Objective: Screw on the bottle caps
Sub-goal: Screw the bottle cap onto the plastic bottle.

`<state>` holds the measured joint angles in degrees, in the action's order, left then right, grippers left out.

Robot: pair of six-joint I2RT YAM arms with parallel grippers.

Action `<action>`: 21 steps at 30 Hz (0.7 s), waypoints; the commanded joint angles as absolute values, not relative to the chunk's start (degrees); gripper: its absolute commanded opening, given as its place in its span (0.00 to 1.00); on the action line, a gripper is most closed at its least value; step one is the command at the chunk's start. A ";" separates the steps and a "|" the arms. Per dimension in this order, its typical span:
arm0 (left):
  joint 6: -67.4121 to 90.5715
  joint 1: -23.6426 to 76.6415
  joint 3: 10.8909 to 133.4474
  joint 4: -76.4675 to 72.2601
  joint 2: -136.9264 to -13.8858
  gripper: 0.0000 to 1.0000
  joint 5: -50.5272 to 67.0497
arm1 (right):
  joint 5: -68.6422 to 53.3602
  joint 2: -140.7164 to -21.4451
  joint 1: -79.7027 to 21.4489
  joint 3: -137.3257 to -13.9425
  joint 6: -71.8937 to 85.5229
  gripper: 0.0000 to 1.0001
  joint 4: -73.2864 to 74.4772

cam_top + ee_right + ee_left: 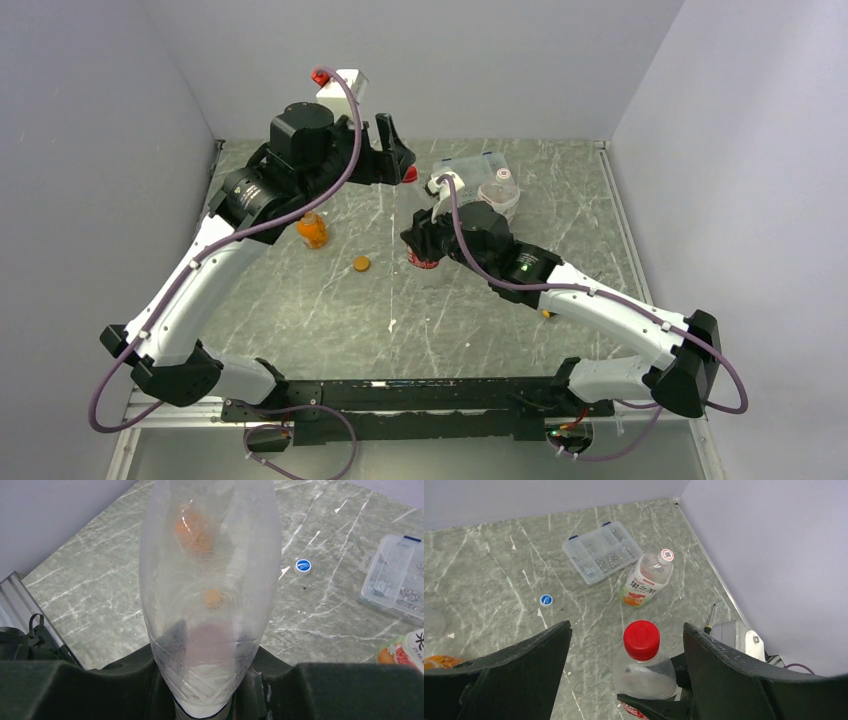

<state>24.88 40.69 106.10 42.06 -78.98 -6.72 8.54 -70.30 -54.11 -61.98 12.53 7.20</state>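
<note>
From above, the left claw (400, 158) hangs over the middle of the table (300, 320), its jaws spread wide and holding nothing. The red cap (410, 176) shows just under its tips. Below it the right claw (425, 246) is clamped on the clear bottle (426, 262), whose red label shows at its foot. The orange bottle (312, 230) stands to the left. The orange cap (361, 264) lies between it and the clear bottle, touching neither. The box (470, 168) and the white bottle (498, 190) sit behind the right claw.

In the left wrist view, the red cap (641, 639) sits on the neck of the clear bottle (644, 676). It is centred between the two wide fingers (539, 655), with a clear gap on each side. The right claw grips the bottle low down. Farther off lie the blue cap (546, 600), the box (601, 552) and the tilted white bottle (644, 582) with its whitish cap (667, 555).

In the right wrist view, the clear bottle (210, 595) fills the middle, its lower body pinched between the closed fingers (330, 690). The blue cap (302, 566) lies on the table to the right, well apart. The box (397, 575) is at the right edge.
</note>
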 commanded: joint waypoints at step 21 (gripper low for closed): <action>28.56 40.52 102.84 35.87 -81.22 0.57 -3.54 | 8.15 -70.69 -54.57 -66.52 13.27 0.18 4.82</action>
